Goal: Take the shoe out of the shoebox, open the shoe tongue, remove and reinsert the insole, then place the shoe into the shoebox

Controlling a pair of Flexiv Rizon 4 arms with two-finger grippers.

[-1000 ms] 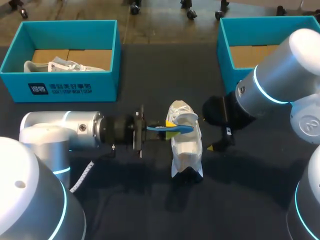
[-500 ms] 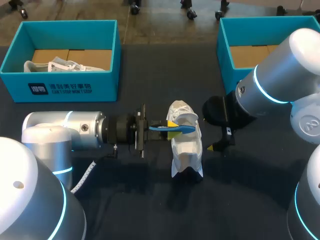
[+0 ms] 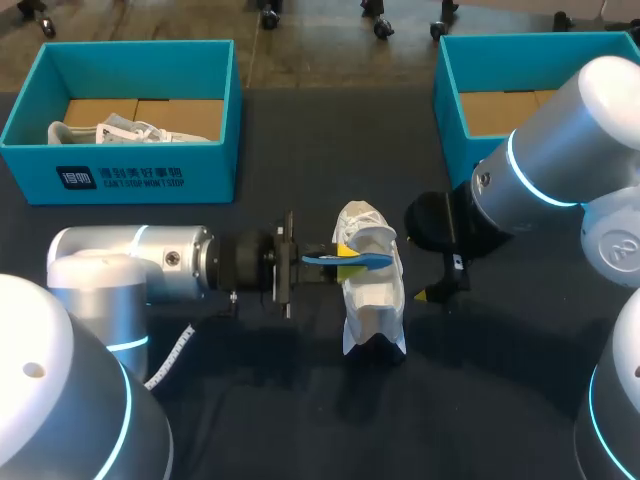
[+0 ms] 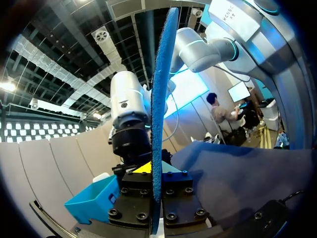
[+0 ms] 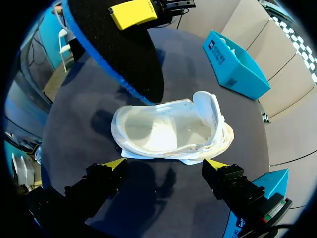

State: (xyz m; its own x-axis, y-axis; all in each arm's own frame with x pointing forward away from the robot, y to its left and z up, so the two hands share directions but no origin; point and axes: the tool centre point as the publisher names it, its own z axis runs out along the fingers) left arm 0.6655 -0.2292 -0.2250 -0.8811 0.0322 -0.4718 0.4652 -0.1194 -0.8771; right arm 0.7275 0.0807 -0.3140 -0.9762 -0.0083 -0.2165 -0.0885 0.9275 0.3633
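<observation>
Left wrist view: left fingers (image 4: 141,167) clenched on the flat blue foam insole (image 4: 161,99), which stands edge-on between them and sticks out well ahead. Head view: one yellow tip on each side of the insole, which is held level across the tongue end of the white fabric sneaker (image 3: 372,300). Can't tell if the insole touches the sneaker.

Right wrist view: right fingers (image 5: 115,163) released and spread wide, nothing between them, just beside the sneaker and not touching it. The sneaker sits upright on the dark counter (image 3: 300,400) mid-way between the arms, outside both boxes, with the tongue pulled up and the inside exposed. The insole's black underside faces this camera above the opening.

The teal cardboard shoebox at the left (image 3: 120,175) holds a second white sneaker (image 3: 110,132). The teal shoebox at the right (image 3: 450,90) shows its brown cardboard floor, partly hidden by the right arm.
</observation>
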